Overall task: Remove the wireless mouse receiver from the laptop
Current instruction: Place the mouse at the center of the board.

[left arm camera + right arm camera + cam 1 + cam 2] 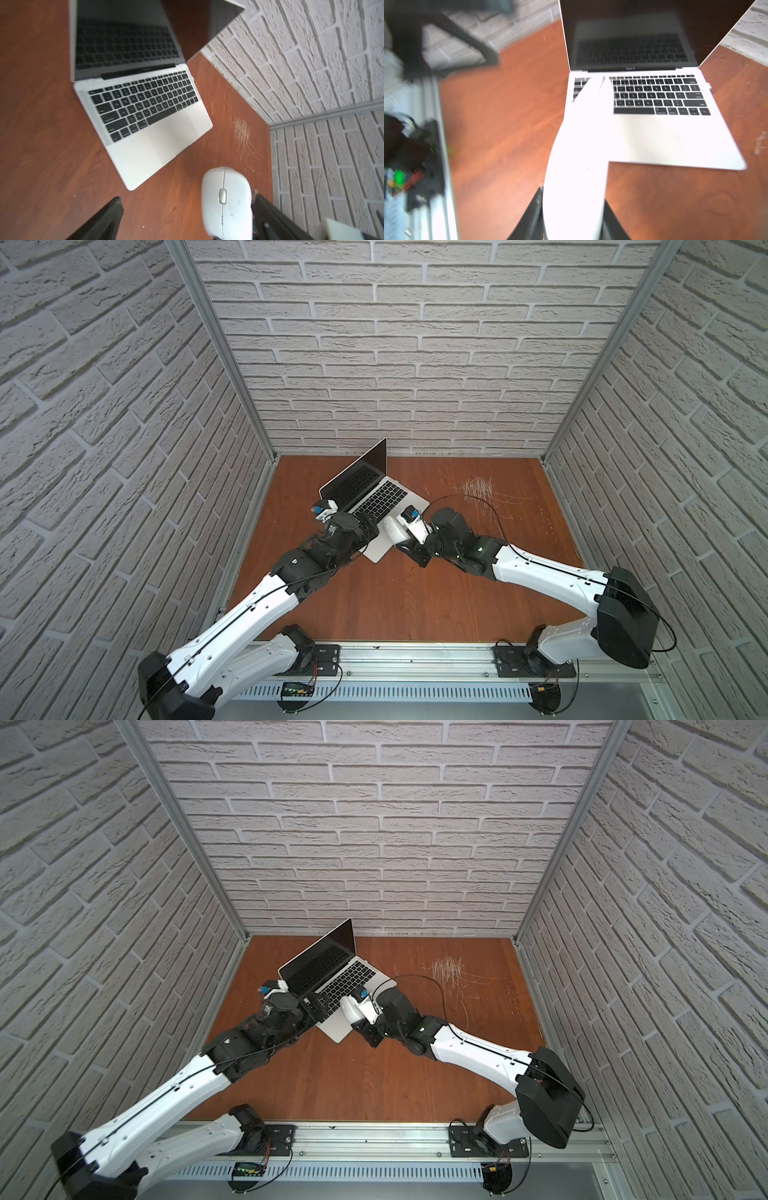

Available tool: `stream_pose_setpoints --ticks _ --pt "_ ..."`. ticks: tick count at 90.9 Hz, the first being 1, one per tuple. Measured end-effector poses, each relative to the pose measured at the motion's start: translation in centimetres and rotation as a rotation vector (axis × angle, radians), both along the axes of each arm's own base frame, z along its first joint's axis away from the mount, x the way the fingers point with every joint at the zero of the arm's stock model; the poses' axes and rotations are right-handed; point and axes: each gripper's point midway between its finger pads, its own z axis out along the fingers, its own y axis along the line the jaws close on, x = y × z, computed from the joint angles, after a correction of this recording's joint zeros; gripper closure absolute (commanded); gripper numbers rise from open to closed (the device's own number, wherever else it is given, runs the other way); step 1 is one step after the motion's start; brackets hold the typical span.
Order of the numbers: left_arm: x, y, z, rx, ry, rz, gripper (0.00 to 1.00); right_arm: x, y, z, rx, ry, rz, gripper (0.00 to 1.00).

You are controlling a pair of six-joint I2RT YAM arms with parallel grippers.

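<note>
Slim silver laptop (376,497), flat, black-keyed, dark glossy screen, open and askew on scuffed red-brown wood-grain table (415,601), a tiny pale receiver stub (193,78) jutting from its side edge. Bare wood round the laptop's front and sides, brick-textured wall (415,364) near behind its lid. Over the laptop's front edge, right gripper (573,197) clamped on a smooth white oval mouse (226,201); left gripper (187,198) spread wide short of that mouse, not gripping.

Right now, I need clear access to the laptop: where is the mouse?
In both top views, the mouse is clamped in the right gripper, in front of the laptop.
</note>
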Motion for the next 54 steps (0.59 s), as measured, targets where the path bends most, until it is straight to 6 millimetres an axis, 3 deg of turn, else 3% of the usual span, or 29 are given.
stream_pose_setpoints --ticks 7,14,25,36,54 --pt "-1.5 3.0 0.0 -0.022 -0.015 0.077 0.02 -1.3 -0.4 -1.7 -0.126 -0.055 0.061 0.89" --pt "-3.2 5.5 -1.2 -0.034 -0.008 0.143 0.02 -3.2 -0.2 -3.6 -0.24 -0.098 0.146 0.89" --pt "-4.8 7.9 -3.5 -0.038 0.033 0.211 0.02 -5.8 -0.3 -6.6 -0.393 -0.166 0.257 0.9" --pt "-5.3 8.5 -5.4 -0.038 0.095 0.226 0.02 -7.9 -1.6 -9.3 -0.527 -0.246 0.351 0.9" --pt "-4.9 7.0 -8.0 -0.021 0.225 0.174 0.02 -9.6 -3.4 -12.6 -0.699 -0.356 0.467 0.86"
